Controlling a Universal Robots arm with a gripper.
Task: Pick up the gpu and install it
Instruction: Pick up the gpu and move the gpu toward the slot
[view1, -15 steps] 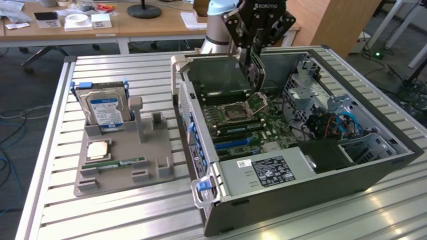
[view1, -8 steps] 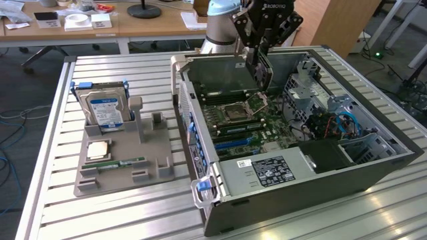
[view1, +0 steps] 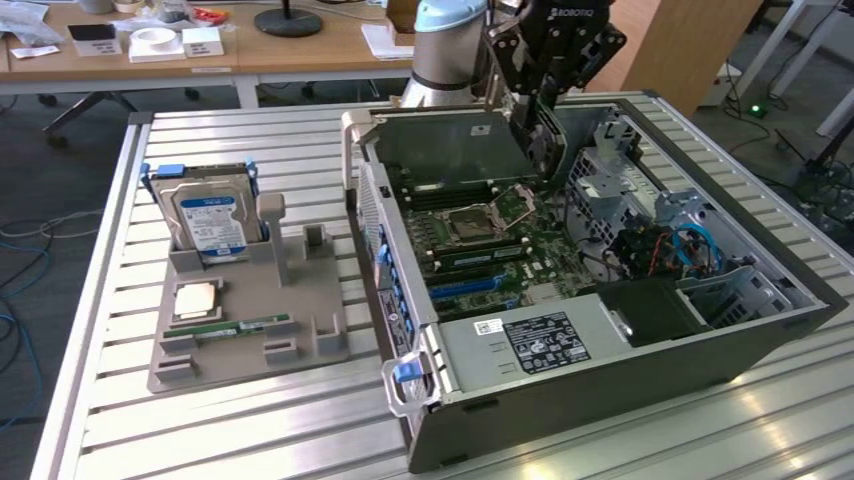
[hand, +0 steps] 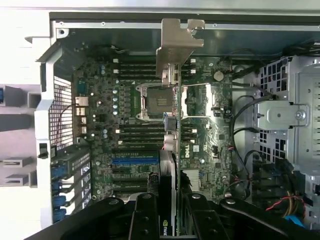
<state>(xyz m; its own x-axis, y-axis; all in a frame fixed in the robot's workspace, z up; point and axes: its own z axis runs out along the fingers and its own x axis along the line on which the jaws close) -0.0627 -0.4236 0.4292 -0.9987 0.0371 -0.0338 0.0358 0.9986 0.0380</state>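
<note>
Slatted aluminium tabletop (view1: 240, 430) fills the foreground, with a wooden desk (view1: 267, 50) behind it. An open computer case (view1: 747, 330) lies on its side on the slats, its motherboard (view1: 534, 250) facing up.

At the far end of the case, the gripper (view1: 541, 95) is clamped on the gpu (hand: 170, 175), one black finger (hand: 145, 220) against each flat face. The card hangs from the fingers over the motherboard, clear of the blue expansion slots (hand: 135, 161). Its long axis runs roughly level across the case, close to end-on in the exterior view. The wrist view sees it edge-on as a thin line passing just beside the CPU socket (hand: 152, 102). Its silver bracket (hand: 175, 55), with the bent tab, sits at the end farthest from the fingers, pointing toward the far wall of the case.

On the exterior view's left, well apart from the case, a grey parts holder (view1: 307, 330) rests on the table. It holds a hard drive (view1: 214, 220) standing upright, a processor chip (view1: 198, 297) lying flat, and a green memory stick (view1: 247, 327) beside the chip.
</note>
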